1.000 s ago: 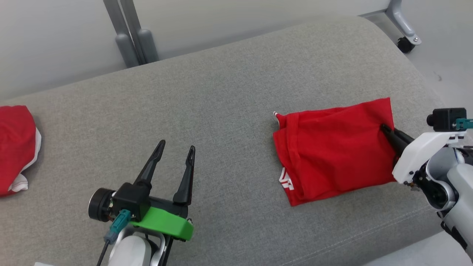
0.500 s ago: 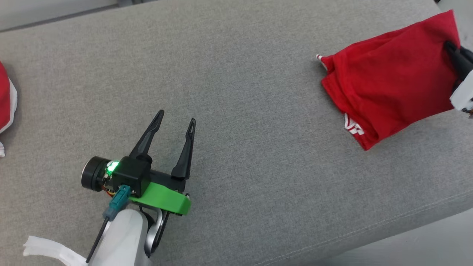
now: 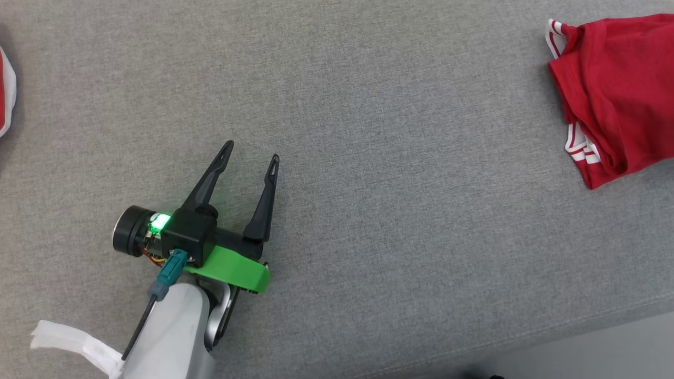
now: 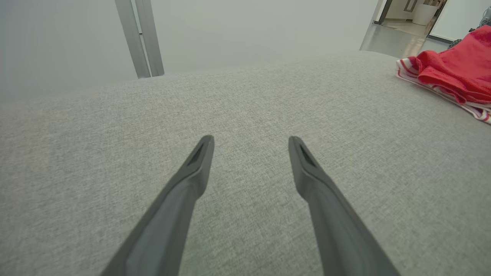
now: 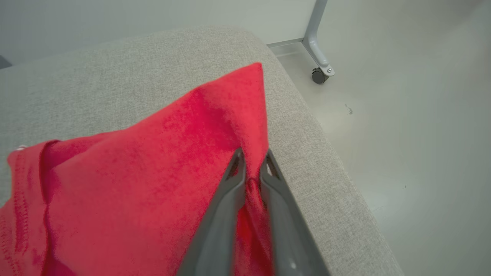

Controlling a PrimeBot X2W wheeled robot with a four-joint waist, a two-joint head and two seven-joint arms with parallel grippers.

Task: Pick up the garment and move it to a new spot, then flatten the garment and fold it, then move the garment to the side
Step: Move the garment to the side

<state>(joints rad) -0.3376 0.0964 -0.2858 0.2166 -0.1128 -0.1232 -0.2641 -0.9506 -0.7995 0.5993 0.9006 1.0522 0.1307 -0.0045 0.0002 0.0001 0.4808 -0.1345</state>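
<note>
Garment (image 5: 134,172) lay folded at far right of cushion (image 3: 395,184); R tool (image 5: 253,153) clamped on its edge, prob. setting it aside; L tool (image 3: 251,150) apart, idle.

Bright, even light, soft shadows; the garment (image 5: 134,172) looks sharp up close.

Head view, clock bearings taken from the view's centre.
- Left gripper (image 3: 250,150) over the cushion (image 3: 395,221), at 8 o'clock, fingers pointing to about 1 o'clock.
- Garment (image 3: 616,89) on the cushion at 2 o'clock, well apart from that gripper and cut by the view's right edge.
- Second cloth (image 3: 4,89) at 10 o'clock, at the left edge.

Right wrist view:
- Right gripper (image 5: 253,153) at the garment's edge, a fold between its fingers.
- Cushion's end is just beside it at 3 o'clock, with floor (image 5: 402,134) beyond.
- Caster foot (image 5: 320,74) on the floor at 1 o'clock.
</note>
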